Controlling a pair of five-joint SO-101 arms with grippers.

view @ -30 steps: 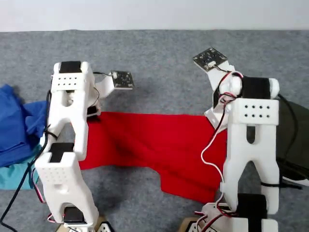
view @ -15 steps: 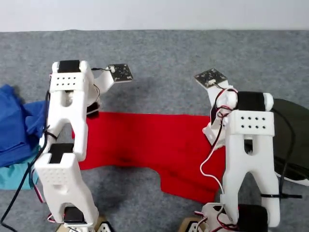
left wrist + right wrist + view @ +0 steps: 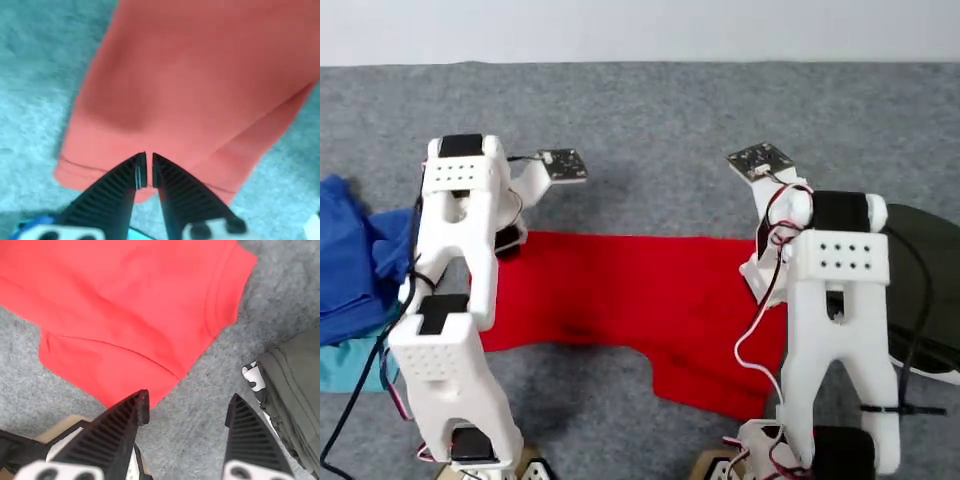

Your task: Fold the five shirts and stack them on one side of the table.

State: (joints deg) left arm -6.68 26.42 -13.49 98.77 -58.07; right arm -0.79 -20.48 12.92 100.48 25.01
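Left claw (image 3: 145, 167) is pinched together, a bare sliver between the tips. The red shirt (image 3: 200, 85) spreads out ahead of it, with the hem right at the tips. Whether it has nipped any cloth, I can't tell.

Right claw (image 3: 189, 410) is spread wide apart over the grey table (image 3: 200, 450). The red shirt's edge lies just beside one finger and runs on ahead. A dark green shirt (image 3: 295, 390) lies beyond the other finger, near but apart.

From above, the red shirt lies flat between the two arms. A blue shirt (image 3: 345, 260) is heaped on a teal shirt (image 3: 345, 365), out past the left claw's far side.
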